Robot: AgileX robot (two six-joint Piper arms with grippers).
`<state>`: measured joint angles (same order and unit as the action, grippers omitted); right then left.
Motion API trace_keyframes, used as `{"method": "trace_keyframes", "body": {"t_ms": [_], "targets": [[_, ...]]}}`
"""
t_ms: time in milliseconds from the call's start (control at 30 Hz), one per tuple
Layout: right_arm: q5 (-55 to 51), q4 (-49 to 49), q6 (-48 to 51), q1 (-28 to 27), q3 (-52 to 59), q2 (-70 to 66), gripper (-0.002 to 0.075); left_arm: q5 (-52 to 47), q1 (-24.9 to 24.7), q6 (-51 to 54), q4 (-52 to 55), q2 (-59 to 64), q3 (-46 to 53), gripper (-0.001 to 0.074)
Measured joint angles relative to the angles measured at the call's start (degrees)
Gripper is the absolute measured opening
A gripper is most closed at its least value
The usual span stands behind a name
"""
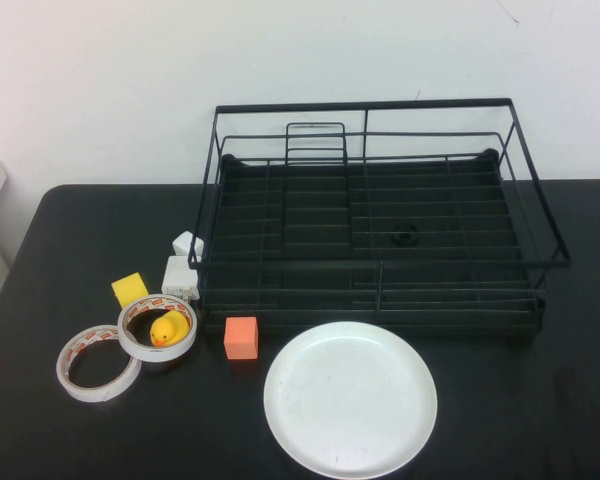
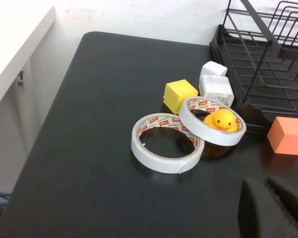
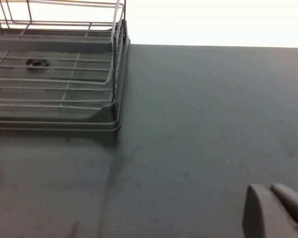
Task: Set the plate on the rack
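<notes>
The plain white plate lies flat on the black table, just in front of the black wire rack. The rack holds nothing but its small upright divider. Neither arm shows in the high view. In the left wrist view my left gripper hovers shut and holds nothing, above bare table near the tape rolls, with a corner of the rack beyond. My right gripper is also shut and holds nothing, over bare table beside the rack's corner. The plate is out of the left wrist view, and only its edge shows at the left of the right one.
Left of the plate sit an orange cube, two white-and-red tape rolls, one with a yellow rubber duck inside it, a yellow block and two small white blocks. A white wall stands behind the table.
</notes>
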<state>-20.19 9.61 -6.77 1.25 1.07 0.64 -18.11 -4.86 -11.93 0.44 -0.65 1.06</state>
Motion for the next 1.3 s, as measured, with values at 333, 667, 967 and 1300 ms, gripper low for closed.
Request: {"method": "trace_keyframes", "body": {"t_ms": [333,667,967,1300], "targets": [[0.0,0.0,0.0,0.0,0.0,0.0,0.0008,0.0,0.0,0.2,0.0,0.0,0.0,-0.0004],[0.0,-0.3,-0.5,0.0,0.0,0.0,0.0008,1.7,0.0,-1.5,-5.0,0.0,0.0,-0.0004],[2.6,-24.8,-6.5,0.0,0.4,0.0,0.0008,15.9,0.0,-14.0,-57.1,0.0,0.1,-0.0004],[9.3,-32.0,-1.4,0.0,0.5,0.0,0.0008,19.1,0.0,-12.4,-64.3,0.0,0.1,-0.0004]]}}
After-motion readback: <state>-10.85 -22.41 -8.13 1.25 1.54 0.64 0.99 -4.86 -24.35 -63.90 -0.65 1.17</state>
